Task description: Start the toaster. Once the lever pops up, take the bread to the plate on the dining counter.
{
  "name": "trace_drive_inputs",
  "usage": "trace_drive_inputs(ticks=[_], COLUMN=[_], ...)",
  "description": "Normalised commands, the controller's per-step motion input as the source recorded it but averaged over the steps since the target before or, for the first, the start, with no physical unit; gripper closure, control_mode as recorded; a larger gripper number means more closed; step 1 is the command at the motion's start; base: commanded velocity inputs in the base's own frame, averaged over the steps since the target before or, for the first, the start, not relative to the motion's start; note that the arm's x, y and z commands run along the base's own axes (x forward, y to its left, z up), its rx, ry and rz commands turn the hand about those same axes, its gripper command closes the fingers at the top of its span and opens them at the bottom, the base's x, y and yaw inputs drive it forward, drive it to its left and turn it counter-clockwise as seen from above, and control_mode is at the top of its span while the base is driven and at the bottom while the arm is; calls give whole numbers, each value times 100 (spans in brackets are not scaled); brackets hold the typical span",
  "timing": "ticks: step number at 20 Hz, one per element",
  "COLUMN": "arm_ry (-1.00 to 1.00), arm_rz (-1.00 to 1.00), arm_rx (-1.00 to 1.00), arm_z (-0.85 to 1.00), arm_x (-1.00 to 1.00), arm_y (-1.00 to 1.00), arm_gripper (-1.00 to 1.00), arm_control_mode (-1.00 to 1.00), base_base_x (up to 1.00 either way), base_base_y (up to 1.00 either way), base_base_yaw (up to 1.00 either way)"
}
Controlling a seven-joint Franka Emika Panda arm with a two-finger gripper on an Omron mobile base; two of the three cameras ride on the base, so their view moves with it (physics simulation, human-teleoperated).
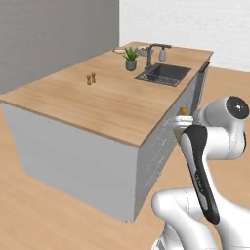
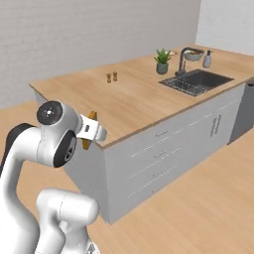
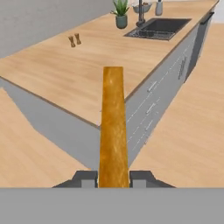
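Claw (image 3: 113, 178) grips bread (image 3: 113, 127) edge-on, long axis pointing away.

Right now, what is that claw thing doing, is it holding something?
Gripper: shut on the bread, held edge-on.

We count one worktop (image 1: 97, 100), one sink (image 1: 163, 74) set in it, one tap (image 1: 151, 52) behind the sink, one potted plant (image 1: 131, 58) left of the sink, two small shakers (image 1: 91, 78) further left, one bread slice (image 3: 113, 127), one hand (image 3: 113, 178)
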Motion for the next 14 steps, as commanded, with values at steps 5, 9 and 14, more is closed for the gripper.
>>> trace_drive_inputs(ticks=[5, 9, 14], arm_ry=[0, 0, 0], arm_rz=[0, 0, 0], arm_rx=[0, 0, 0], arm_z=[0, 0, 0], arm_x=[0, 0, 0], arm_y=[0, 0, 0], arm_gripper=[100, 100, 100], arm_control_mode=[100, 100, 100], base_base_x=[21, 65, 63], base_base_y=[100, 100, 100], base_base_yaw=[9, 0, -8])
